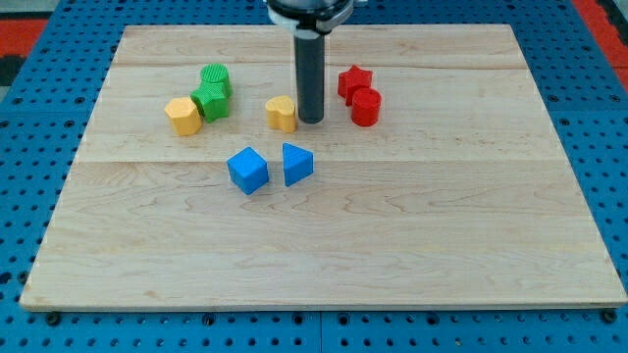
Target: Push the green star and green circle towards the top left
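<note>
Far to the left of my tip (pixel 311 121) sits a yellow hexagon (pixel 183 116), and just beside it the green star (pixel 211 102) and green circle (pixel 216 77) touch each other, short of the worktop (pixel 392 255) top-left corner, so I judge the push mostly undone. A yellow heart (pixel 282 113) touches my tip's left side. Below lie the blue cube (pixel 247 170) and blue triangle (pixel 297 164); to the right, the red star (pixel 354 81) and red cylinder (pixel 365 107). I carry no gripper, holding nothing.
</note>
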{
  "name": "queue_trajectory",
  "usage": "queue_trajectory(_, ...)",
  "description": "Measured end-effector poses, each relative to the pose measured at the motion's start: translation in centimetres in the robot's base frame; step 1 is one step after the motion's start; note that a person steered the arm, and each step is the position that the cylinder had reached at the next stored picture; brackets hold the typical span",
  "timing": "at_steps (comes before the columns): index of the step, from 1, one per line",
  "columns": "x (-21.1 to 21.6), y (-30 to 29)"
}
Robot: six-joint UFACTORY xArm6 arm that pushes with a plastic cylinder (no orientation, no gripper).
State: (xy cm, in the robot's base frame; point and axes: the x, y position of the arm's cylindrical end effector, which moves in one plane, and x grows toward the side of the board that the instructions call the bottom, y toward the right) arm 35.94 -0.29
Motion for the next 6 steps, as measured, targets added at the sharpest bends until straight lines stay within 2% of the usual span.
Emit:
queue_trajectory(2, 1.4, -6.3)
queue_trajectory(4, 1.4, -9.9)
queue_trajectory(5, -0.4, -13.2)
queue_trajectory(6, -4.5, -14.6)
